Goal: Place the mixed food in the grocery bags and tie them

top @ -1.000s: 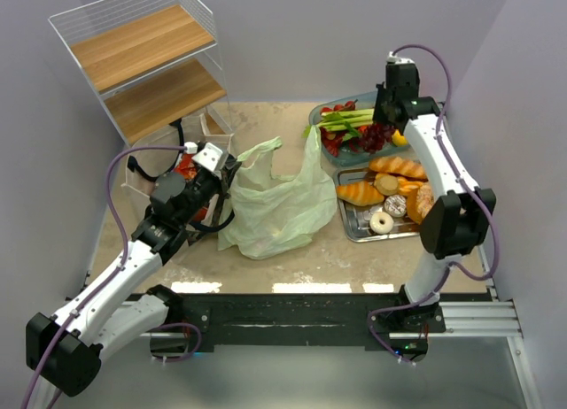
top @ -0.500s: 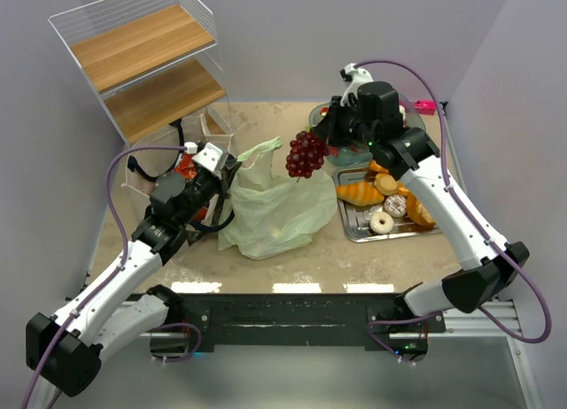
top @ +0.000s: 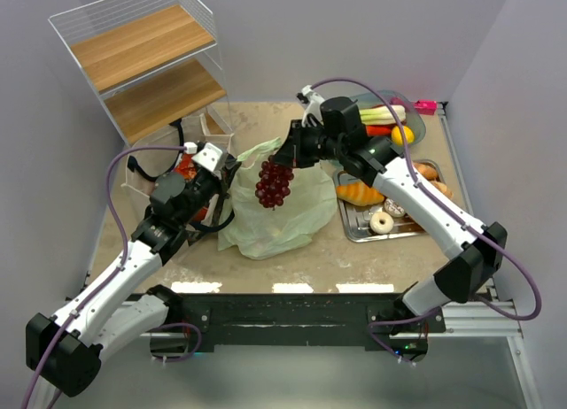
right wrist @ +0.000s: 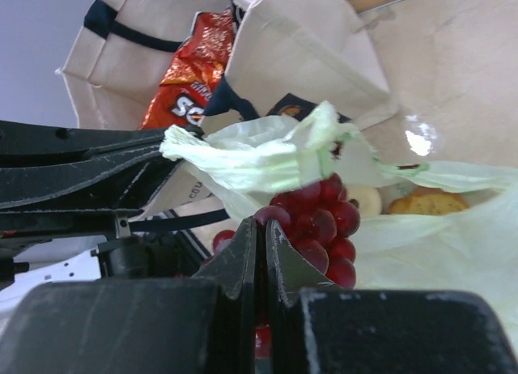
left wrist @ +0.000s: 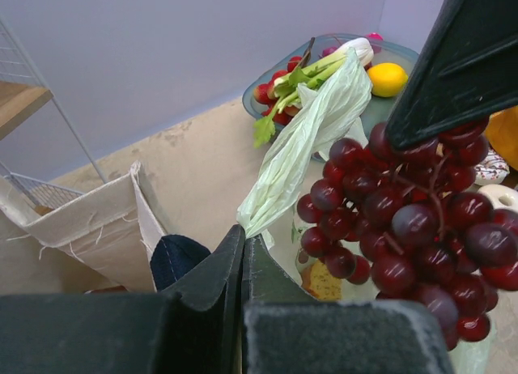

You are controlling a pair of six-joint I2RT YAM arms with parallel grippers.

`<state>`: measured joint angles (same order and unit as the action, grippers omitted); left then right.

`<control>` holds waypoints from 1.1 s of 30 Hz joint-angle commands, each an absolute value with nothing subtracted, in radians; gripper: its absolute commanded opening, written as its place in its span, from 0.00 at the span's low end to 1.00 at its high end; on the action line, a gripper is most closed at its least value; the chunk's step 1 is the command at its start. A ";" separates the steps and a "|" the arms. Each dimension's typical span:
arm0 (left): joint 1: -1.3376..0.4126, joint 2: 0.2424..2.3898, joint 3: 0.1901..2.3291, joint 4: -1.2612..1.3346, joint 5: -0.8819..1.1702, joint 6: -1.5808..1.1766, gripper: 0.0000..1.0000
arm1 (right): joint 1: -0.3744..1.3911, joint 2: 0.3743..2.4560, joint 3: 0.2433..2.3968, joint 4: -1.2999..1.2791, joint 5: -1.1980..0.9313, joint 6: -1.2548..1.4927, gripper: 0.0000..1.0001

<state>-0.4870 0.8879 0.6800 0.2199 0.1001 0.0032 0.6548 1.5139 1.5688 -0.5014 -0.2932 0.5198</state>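
Observation:
My right gripper (top: 290,158) is shut on the stem of a bunch of dark red grapes (top: 274,184), which hangs over the open mouth of the pale-green bag (top: 283,216). In the right wrist view the grapes (right wrist: 320,220) hang below my gripper (right wrist: 261,228), beside the bag's rim (right wrist: 267,155). A doughnut (right wrist: 364,200) and bread (right wrist: 425,202) lie inside the bag. My left gripper (top: 229,173) is shut on the green bag's handle (left wrist: 299,139) and holds it up. The beige tote (top: 146,174) behind it holds a red snack packet (right wrist: 190,82).
A metal tray (top: 354,228) with croissants, bread and doughnuts lies at the right. A glass bowl (top: 416,117) at the back right holds leek, lemon (left wrist: 388,78), pepper and strawberries. A wire shelf with wooden boards (top: 142,55) stands at the back left.
My right arm has swung left from the bowl, carrying the grapes to above the green bag. The left arm has not moved.

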 commanded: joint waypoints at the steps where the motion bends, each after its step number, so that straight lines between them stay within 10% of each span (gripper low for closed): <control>1: -0.492 0.877 0.686 0.258 0.092 0.009 0.00 | 0.684 1.528 1.583 -0.379 -0.362 0.571 0.00; 33: -0.492 0.856 0.683 0.261 0.114 0.012 0.00 | 0.655 1.802 1.741 -0.150 -0.077 0.744 0.00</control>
